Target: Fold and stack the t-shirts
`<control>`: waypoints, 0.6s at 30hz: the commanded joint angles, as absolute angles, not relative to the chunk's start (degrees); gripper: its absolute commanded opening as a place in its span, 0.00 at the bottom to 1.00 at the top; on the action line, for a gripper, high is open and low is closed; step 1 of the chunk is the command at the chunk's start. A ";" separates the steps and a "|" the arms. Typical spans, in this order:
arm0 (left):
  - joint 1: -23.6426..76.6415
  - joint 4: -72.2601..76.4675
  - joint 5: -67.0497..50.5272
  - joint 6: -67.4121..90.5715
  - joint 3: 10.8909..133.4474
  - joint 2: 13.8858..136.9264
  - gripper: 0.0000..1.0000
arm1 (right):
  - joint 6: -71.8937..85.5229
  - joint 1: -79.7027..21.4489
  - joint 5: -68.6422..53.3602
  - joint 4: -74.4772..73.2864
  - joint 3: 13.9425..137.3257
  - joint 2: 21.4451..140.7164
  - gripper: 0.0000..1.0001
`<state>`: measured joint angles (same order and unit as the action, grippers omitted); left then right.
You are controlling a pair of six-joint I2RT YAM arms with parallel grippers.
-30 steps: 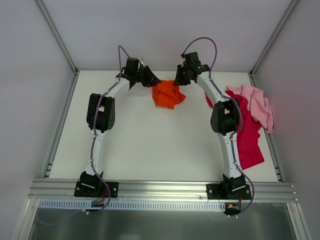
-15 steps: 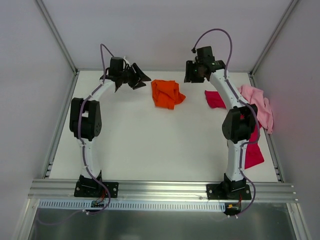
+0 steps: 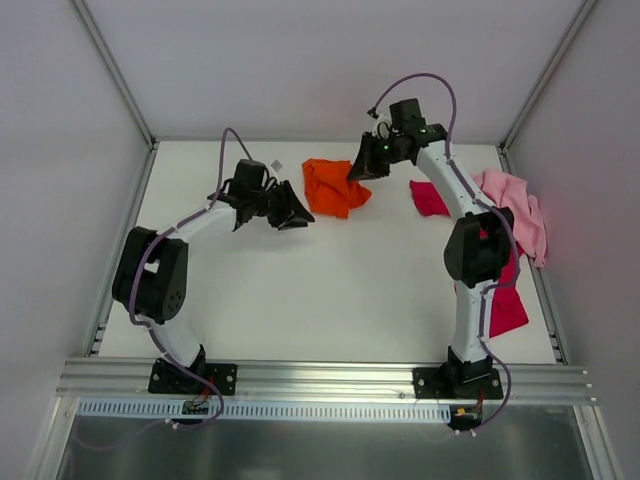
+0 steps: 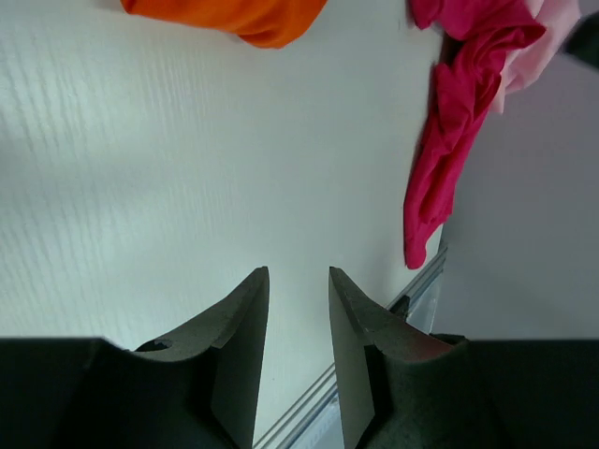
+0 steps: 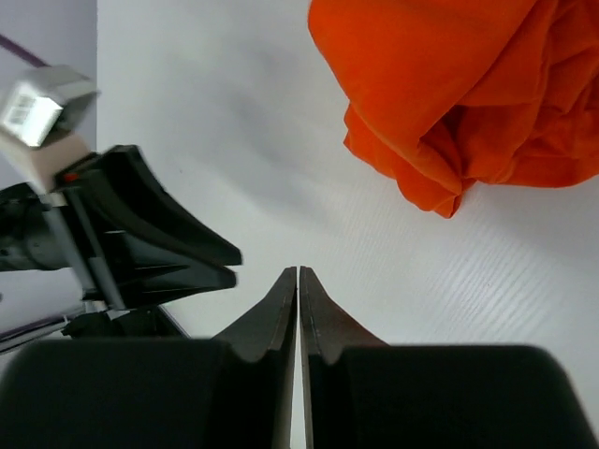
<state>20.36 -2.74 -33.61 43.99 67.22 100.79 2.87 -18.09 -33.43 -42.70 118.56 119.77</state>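
The left end effector point(image 3: 291, 213) hangs over bare white worktop point(image 3: 300, 290), just left of the orange t-shirt point(image 3: 335, 187) and a little closer to the arm bases. On its wrist camera the two fingers point(image 4: 245, 318) stand partly apart with a clear gap. Nothing sits between them, only worktop below.

The orange t-shirt lies in a crumpled heap at the far middle of the worktop, unfolded.

The right end effector point(image 3: 357, 172) is at that heap's far right edge. From above I cannot tell whether it touches the cloth. Its own camera shows the fingers point(image 5: 281, 304) pressed together with nothing pinched, pointing at bare worktop, and the orange folds point(image 5: 449, 84) lie just beside the tips.

Further right, the magenta-red t-shirt point(image 3: 505, 300) stretches along the right side of the worktop, partly hidden behind the right arm, with one corner point(image 3: 430, 198) showing on the arm's left. The light pink t-shirt point(image 3: 515, 205) is bunched at the far right edge, touching the magenta-red one and overlapping its far end. All three shirts lie loose and apart from a stack.
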 commanded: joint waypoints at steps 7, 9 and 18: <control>17.58 -2.10 -31.55 42.98 63.19 90.88 0.34 | 5.27 -21.36 -39.37 -40.34 117.23 126.82 0.06; 17.58 -3.25 -31.73 42.54 63.11 89.22 0.34 | 5.89 -21.45 -40.07 -39.38 118.82 128.84 0.04; 17.49 -11.77 -31.29 39.29 63.46 84.38 0.33 | 7.55 -21.18 -38.42 -36.48 126.12 136.67 0.03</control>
